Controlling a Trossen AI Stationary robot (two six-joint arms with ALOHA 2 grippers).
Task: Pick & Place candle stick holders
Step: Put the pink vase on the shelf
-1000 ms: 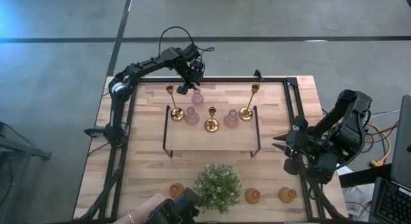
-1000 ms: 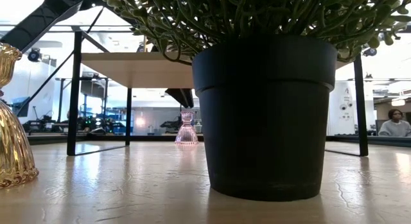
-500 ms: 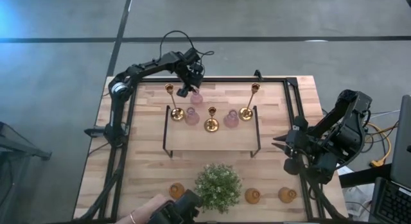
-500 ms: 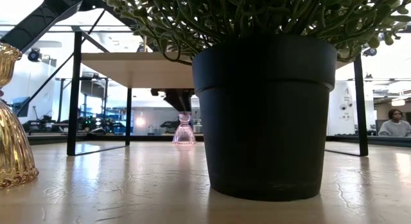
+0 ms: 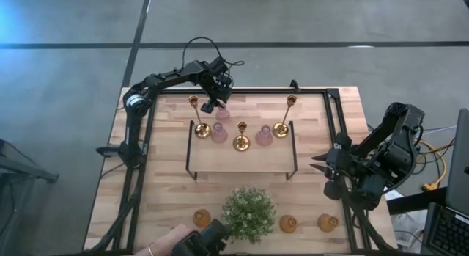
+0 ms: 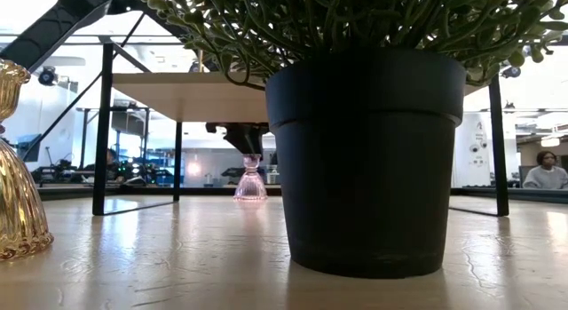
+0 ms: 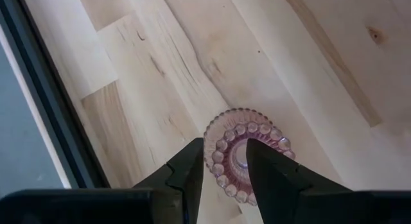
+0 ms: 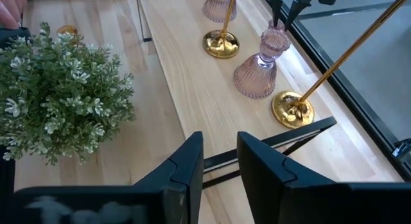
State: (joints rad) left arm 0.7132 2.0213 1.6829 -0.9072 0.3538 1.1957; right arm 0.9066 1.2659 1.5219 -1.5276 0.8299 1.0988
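1 pink glass holder (image 7: 241, 153) stands just below the part-open left gripper (image 7: 225, 169), at the table's far edge behind the shelf (image 5: 242, 159). Step: lowering to grasp it. Next comes closing the fingers on it. The right gripper (image 8: 220, 161), fingers slightly apart, waits empty at the table's right.

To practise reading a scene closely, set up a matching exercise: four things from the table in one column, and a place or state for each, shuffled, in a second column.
Things:
1. left gripper
2. right gripper
3. green plant
4. amber glass holder

Places or states:
A. at the near right corner of the table
B. part open, just above a pink glass holder at the table's far edge
C. waiting at the table's right edge, holding nothing
D. in a black pot at the middle of the near edge

Pairs: 1-B, 2-C, 3-D, 4-A
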